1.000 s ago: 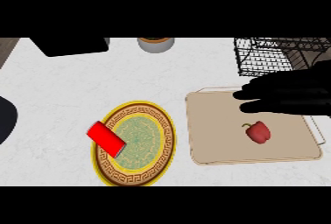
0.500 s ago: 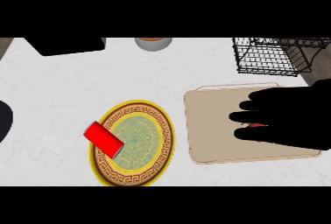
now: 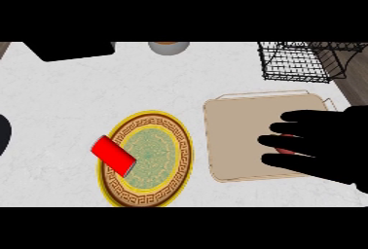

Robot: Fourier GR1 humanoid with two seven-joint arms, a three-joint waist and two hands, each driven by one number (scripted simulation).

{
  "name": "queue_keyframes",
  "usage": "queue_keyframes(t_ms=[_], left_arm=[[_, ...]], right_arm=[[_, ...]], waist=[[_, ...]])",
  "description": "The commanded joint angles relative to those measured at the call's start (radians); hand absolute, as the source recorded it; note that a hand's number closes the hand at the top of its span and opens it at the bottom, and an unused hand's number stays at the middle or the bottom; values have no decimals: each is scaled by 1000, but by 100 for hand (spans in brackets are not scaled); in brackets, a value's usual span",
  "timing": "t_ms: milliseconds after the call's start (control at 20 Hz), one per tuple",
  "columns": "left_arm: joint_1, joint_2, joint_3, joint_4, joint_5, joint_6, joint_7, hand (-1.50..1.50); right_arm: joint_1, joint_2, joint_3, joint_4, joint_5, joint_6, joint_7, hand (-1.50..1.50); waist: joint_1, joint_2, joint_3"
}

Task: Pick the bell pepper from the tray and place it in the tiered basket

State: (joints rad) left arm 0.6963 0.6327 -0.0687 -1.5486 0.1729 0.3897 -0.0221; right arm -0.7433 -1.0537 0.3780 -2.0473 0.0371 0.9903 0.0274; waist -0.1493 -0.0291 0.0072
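Note:
A beige tray [image 3: 233, 121] lies at the right of the counter. My right hand [image 3: 323, 146] hovers over its right half, fingers [image 3: 284, 141] stretched out to the left and spread, open. The red bell pepper [image 3: 287, 150] is almost entirely hidden under the hand, with only a thin red sliver showing between two fingers. I cannot tell whether the hand touches it. The black wire tiered basket [image 3: 298, 61] stands at the back right, beyond the tray. A dark rounded shape at the left edge is an object on the counter [image 3: 4, 133].
A round plate [image 3: 147, 160] with a yellow patterned rim sits left of the tray, and a red block [image 3: 113, 154] rests on its left rim. A small round pot [image 3: 169, 47] and a black object [image 3: 72, 48] stand at the back.
My right hand has moved toward me and down over the tray's right half, covering the pepper that showed whole a second ago. The view has shifted slightly.

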Motion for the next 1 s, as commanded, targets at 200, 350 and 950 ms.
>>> queue_keyframes(t_ms=[200, 350, 950], left_arm=[[-291, -122, -47, -203, 56, -47, -123, 0], [-291, -137, -55, -185, 50, -58, -140, 0], [-703, -285, -200, -156, -35, 13, 27, 0]], right_arm=[[6, -34, 29, -39, 111, -4, 5, -150], [14, -42, 44, -61, 149, -12, 2, -150], [198, -147, 105, -165, 517, -218, -183, -150]], waist=[[-34, 12, -8], [-26, 12, -8], [81, 38, 1]])
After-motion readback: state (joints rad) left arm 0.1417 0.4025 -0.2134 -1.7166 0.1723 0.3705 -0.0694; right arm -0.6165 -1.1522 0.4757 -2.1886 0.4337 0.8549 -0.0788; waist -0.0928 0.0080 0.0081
